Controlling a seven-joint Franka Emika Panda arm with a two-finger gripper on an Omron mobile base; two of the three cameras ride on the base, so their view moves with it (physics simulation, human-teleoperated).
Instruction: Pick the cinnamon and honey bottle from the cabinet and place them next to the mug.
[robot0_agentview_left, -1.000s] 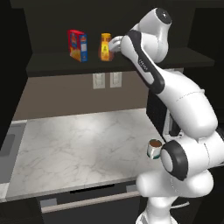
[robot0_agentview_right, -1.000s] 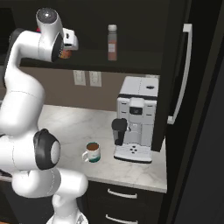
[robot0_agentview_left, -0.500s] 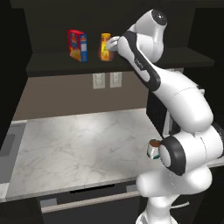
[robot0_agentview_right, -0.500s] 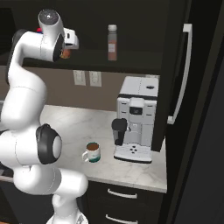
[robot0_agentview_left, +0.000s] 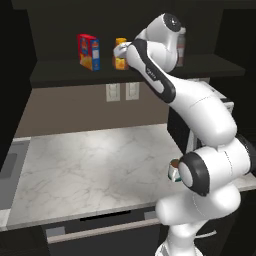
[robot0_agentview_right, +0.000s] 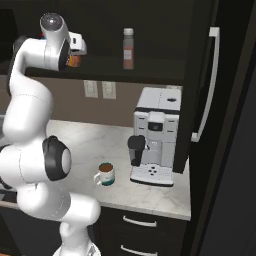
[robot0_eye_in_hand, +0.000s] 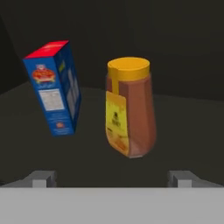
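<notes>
The red-blue box (robot0_agentview_left: 88, 51) stands at the left of the cabinet (robot0_agentview_left: 60, 72) shelf, just beside the honey bottle (robot0_agentview_left: 120, 54); in the hand view the box (robot0_eye_in_hand: 54, 87) sits close to the bottle's left flank. Risk one: the gap between box and bottle looks narrow, so the left finger of the gripper (robot0_eye_in_hand: 113, 177) could clip the box on entry and tip it or push it along the shelf. The gripper (robot0_agentview_left: 120, 50) is up at the shelf, facing the honey bottle (robot0_eye_in_hand: 130, 107), jaws spread wide and holding nothing, with both finger tips short of the bottle. Risk two: the bottle tapers upward and its sides look smooth, so a grip placed high may squeeze it downward out of the pads; a grip low on the wide body may not fit between the jaws. Risk three: the bottle lies slightly right of centre in the hand view, so an advance without correction could nudge it back into the cabinet. Further right the cinnamon (robot0_agentview_right: 128, 48) stands alone on the same shelf, well apart, and is judged safe from this approach. Below, on the desk (robot0_agentview_right: 120, 145), the mug (robot0_agentview_right: 105, 173) sits near the coffee machine (robot0_agentview_right: 156, 135); a careless set-down there could knock or spill it.
</notes>
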